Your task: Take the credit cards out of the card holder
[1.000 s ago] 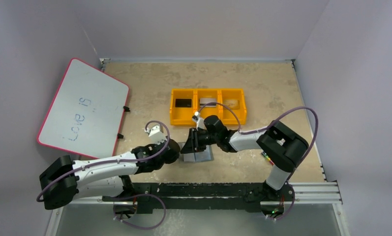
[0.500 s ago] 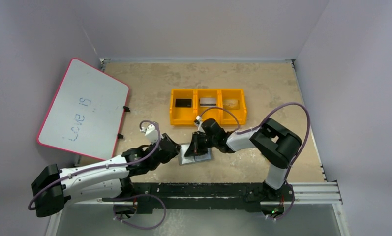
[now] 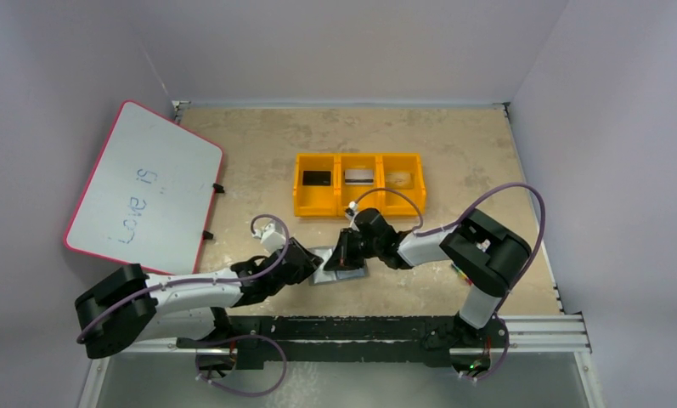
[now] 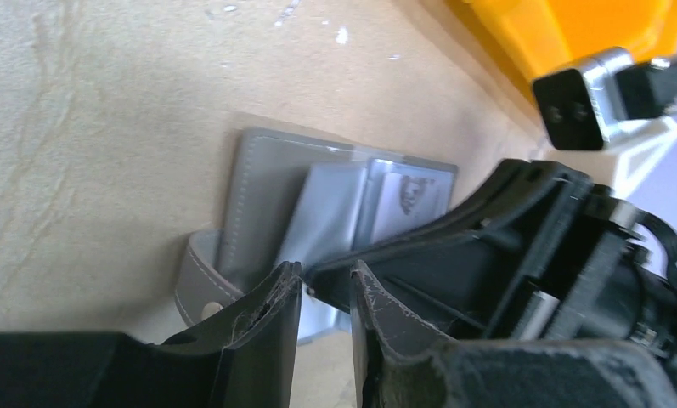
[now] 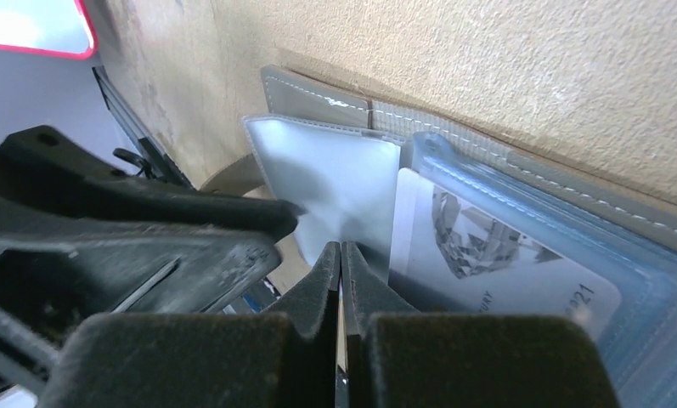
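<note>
The card holder [image 3: 339, 269] lies open on the table, grey outside [image 4: 262, 187] and pale blue inside [image 5: 326, 178]. A white patterned credit card [image 5: 488, 255] [image 4: 407, 194] sits in its right pocket. My right gripper [image 3: 345, 255] [image 5: 341, 246] is shut, its tips pressing on the holder's middle just left of that card. My left gripper [image 3: 309, 259] [image 4: 326, 272] stands narrowly open at the holder's left edge, with nothing between its fingers. A black card [image 3: 318, 178], a silver-white one [image 3: 358, 177] and a pale one [image 3: 398, 178] lie in the yellow bin [image 3: 358, 204].
The yellow bin stands just behind the holder, its corner showing in the left wrist view [image 4: 572, 34]. A pink-rimmed whiteboard [image 3: 143, 187] leans at the far left. The black rail [image 3: 386, 327] runs along the near edge. The two grippers nearly touch over the holder.
My right gripper has shut and come down onto the open holder. My left gripper has slid right, up to the holder's left edge.
</note>
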Action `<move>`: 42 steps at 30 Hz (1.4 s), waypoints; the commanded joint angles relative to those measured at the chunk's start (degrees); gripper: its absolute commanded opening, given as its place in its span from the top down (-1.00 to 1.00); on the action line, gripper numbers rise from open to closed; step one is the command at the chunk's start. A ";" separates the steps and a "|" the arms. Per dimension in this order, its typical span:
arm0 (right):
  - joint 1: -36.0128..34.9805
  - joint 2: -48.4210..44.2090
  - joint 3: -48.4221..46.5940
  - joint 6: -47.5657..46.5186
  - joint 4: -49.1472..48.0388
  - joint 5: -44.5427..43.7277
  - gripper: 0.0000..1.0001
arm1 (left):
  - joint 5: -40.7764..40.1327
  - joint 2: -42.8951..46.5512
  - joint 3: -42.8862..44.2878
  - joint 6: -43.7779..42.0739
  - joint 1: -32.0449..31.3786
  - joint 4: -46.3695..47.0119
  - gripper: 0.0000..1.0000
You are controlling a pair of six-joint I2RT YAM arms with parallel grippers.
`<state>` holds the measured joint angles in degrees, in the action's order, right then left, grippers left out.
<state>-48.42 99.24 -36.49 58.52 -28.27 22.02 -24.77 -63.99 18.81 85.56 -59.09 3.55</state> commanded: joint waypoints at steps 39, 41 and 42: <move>2.55 -17.44 0.52 -7.54 29.43 -21.30 0.62 | 8.70 -20.26 12.17 -10.49 1.61 2.62 0.36; 2.59 -18.25 0.63 -7.61 29.29 -21.27 0.62 | 8.94 -20.59 12.15 -10.71 1.61 2.49 0.36; 2.55 -18.76 0.84 -7.74 28.93 -21.30 0.59 | 9.02 -20.63 12.13 -10.74 1.61 2.47 0.36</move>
<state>-46.15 82.08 -36.03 52.40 -2.28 2.33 -16.51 -83.40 30.74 76.73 -57.76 6.85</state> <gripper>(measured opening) 0.188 0.319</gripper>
